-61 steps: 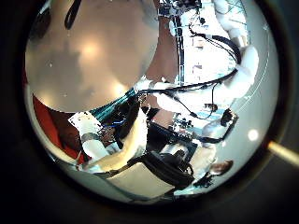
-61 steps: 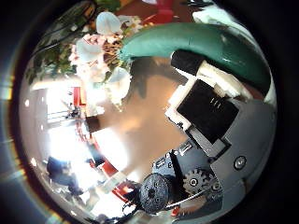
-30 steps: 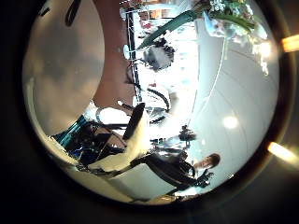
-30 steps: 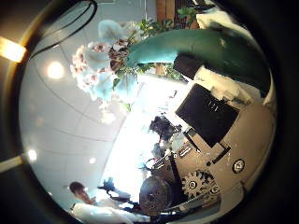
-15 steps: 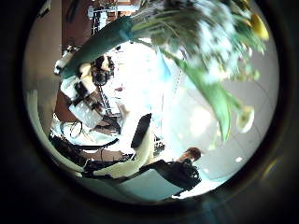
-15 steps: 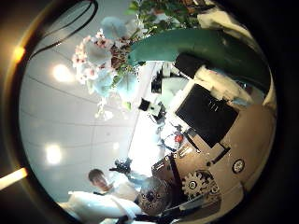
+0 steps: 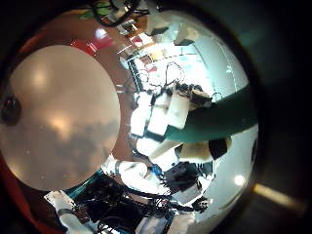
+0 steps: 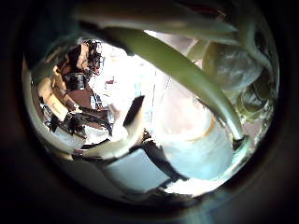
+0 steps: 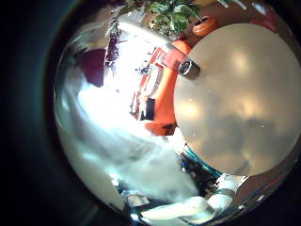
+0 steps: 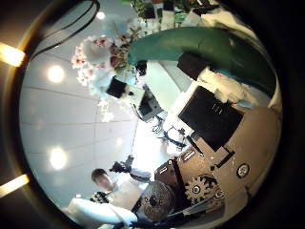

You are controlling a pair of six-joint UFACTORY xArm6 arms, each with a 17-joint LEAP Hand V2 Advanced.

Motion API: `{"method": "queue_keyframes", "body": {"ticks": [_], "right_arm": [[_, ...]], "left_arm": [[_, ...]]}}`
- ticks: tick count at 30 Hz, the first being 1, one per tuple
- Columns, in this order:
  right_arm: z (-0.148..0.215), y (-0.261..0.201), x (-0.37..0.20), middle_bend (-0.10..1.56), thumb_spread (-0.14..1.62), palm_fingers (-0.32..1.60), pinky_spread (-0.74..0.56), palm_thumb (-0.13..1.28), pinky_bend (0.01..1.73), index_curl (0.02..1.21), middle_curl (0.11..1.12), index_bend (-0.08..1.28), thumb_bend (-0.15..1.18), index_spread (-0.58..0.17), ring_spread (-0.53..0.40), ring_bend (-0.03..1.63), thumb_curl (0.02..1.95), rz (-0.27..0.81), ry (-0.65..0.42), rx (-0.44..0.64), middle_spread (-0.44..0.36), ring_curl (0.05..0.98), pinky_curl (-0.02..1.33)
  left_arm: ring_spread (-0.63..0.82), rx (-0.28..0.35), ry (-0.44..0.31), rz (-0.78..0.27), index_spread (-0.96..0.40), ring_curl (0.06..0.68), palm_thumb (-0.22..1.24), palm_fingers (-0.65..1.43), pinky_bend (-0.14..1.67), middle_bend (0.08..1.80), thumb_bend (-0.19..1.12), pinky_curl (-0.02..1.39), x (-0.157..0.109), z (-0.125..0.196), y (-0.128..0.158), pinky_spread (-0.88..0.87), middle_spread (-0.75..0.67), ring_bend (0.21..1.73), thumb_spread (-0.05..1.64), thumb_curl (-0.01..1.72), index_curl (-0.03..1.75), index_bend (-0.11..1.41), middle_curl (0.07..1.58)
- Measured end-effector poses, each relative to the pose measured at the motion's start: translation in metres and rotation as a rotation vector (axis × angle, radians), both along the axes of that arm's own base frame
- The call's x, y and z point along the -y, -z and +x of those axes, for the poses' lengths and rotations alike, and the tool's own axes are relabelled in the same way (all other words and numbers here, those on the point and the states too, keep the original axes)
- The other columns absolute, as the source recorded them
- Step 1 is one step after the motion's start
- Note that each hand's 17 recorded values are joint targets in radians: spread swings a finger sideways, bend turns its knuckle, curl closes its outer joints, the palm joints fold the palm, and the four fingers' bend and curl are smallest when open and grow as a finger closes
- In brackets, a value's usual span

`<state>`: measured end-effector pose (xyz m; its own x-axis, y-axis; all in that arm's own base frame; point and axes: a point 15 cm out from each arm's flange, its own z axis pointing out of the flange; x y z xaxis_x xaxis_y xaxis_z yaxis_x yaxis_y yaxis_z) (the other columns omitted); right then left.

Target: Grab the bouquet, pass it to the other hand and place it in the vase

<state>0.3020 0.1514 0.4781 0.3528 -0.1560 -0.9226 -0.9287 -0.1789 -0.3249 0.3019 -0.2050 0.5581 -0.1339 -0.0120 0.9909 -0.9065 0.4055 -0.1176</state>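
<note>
One bouquet [image 10: 105, 59] in play: a cluster of small pale blossoms and leaves at the head, the stems gathered in a long smooth sleeve that tapers to the far end. It is up off the surface, held in the air between the two palms.

Right hand [image 10: 221, 124]: fingers curled against the sleeve, which lies across the palm; blossoms point away from the hand. Beyond the blossoms, the right thumb side view shows another hand [image 10: 127, 89] close by, too small to read its fingers.

Left hand [image 8: 126, 135]: the bouquet fills much of its thumb side view, one long leaf arching across just off the palm, so the flowers are very near it. Only one finger [image 8: 131, 117] shows, standing free beside the leaf; cannot tell whether this hand is spread or closing.

From the left little finger side, the sleeve passes through a clenched hand [image 7: 161, 112], with the round surface [image 7: 58, 127] beyond it, bare top and rim in plain sight. The right little finger side also shows that surface [image 9: 240, 108].
</note>
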Motion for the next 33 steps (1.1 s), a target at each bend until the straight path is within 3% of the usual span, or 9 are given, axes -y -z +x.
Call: {"method": "queue_keyframes", "body": {"ticks": [2, 4, 6, 8, 14, 21, 25, 29, 33], "right_arm": [[0.005, 0.002, 0.000, 1.40, 0.81, 1.13, -0.19, 1.11, 1.22, 0.89, 0.77, 1.18, 0.00, -0.220, -0.192, 1.46, 1.31, -0.006, 0.014, -0.004, -0.127, 0.715, 0.96], [0.007, 0.004, -0.003, 1.40, 0.81, 1.13, -0.19, 1.11, 1.21, 0.89, 0.77, 1.18, 0.00, -0.220, -0.192, 1.46, 1.32, -0.010, 0.016, -0.016, -0.126, 0.715, 0.97], [0.009, 0.006, -0.003, 1.40, 0.81, 1.13, -0.20, 1.11, 1.21, 0.89, 0.77, 1.18, 0.00, -0.220, -0.192, 1.46, 1.32, -0.013, 0.019, -0.025, -0.126, 0.715, 0.97], [0.010, 0.007, -0.002, 1.40, 0.81, 1.13, -0.20, 1.11, 1.21, 0.89, 0.77, 1.18, 0.00, -0.219, -0.192, 1.46, 1.33, -0.014, 0.023, -0.029, -0.127, 0.716, 0.98], [0.009, 0.015, -0.001, 1.41, 0.82, 1.12, -0.21, 1.10, 1.20, 0.89, 0.77, 1.18, 0.00, -0.221, -0.196, 1.46, 1.34, -0.037, 0.032, -0.055, -0.128, 0.721, 0.99], [0.016, 0.018, 0.008, 1.30, 0.88, 1.06, -0.25, 0.88, 1.16, 0.87, 0.75, 1.10, -0.04, -0.236, -0.200, 1.40, 1.20, -0.040, 0.074, -0.056, -0.140, 0.691, 0.94], [0.020, 0.024, 0.018, 1.17, 0.93, 0.86, -0.35, 0.83, 1.09, 0.83, 0.71, 0.91, -0.04, -0.273, -0.218, 1.34, 1.07, -0.041, 0.111, -0.067, -0.157, 0.649, 0.86], [0.020, 0.037, 0.027, 1.01, 0.97, 0.61, -0.43, 0.80, 1.12, 0.74, 0.66, 0.59, -0.03, -0.313, -0.239, 1.32, 0.96, -0.049, 0.133, -0.087, -0.164, 0.610, 0.80], [0.031, 0.045, 0.044, 0.90, 0.98, 0.55, -0.44, 0.80, 1.09, 0.67, 0.62, 0.46, -0.03, -0.355, -0.247, 1.30, 0.88, -0.059, 0.205, -0.083, -0.168, 0.573, 0.75]], "left_arm": [[0.00, -0.024, 0.001, -0.026, -0.06, 0.224, 0.56, 1.00, 0.31, 0.76, 0.03, 0.29, 0.002, 0.002, -0.002, 0.08, -0.08, 0.73, 0.98, 0.39, 0.40, 0.30, 0.54], [-0.14, -0.057, -0.009, -0.058, -0.12, 0.273, 0.64, 1.13, 0.41, 0.80, 0.05, 0.34, 0.001, 0.006, -0.004, -0.05, -0.15, 0.85, 0.98, 0.40, 0.42, 0.29, 0.58], [-0.29, -0.085, -0.018, -0.093, -0.22, 0.372, 0.80, 1.33, 0.70, 0.87, 0.10, 0.45, 0.001, 0.009, -0.007, -0.23, -0.24, 1.06, 0.97, 0.45, 0.48, 0.36, 0.67], [-0.35, -0.094, -0.029, -0.125, -0.30, 0.420, 0.87, 1.31, 0.86, 0.92, 0.11, 0.52, 0.001, 0.013, -0.008, -0.33, -0.30, 1.16, 0.97, 0.47, 0.54, 0.45, 0.72], [-0.41, -0.065, -0.096, -0.157, -0.46, 0.508, 0.98, 1.21, 1.13, 1.06, 0.13, 0.65, -0.008, 0.025, -0.008, -0.46, -0.40, 1.35, 0.98, 0.55, 0.70, 0.66, 0.81], [-0.41, -0.001, -0.149, -0.170, -0.57, 0.549, 1.03, 1.10, 1.24, 1.15, 0.13, 0.73, -0.020, 0.030, -0.019, -0.51, -0.46, 1.46, 1.01, 0.63, 0.87, 0.78, 0.88], [-0.40, 0.042, -0.189, -0.168, -0.61, 0.558, 1.03, 1.07, 1.26, 1.17, 0.12, 0.76, -0.032, 0.035, -0.028, -0.53, -0.48, 1.49, 1.02, 0.68, 0.95, 0.78, 0.91], [-0.40, 0.109, -0.224, -0.154, -0.63, 0.561, 1.05, 1.06, 1.26, 1.18, 0.12, 0.78, -0.043, 0.039, -0.047, -0.54, -0.49, 1.50, 1.04, 0.71, 1.01, 0.77, 0.93], [-0.39, 0.196, -0.299, -0.124, -0.66, 0.560, 1.04, 1.05, 1.25, 1.17, 0.10, 0.80, -0.069, 0.048, -0.071, -0.55, -0.50, 1.51, 1.05, 0.74, 1.07, 0.75, 0.94]]}}
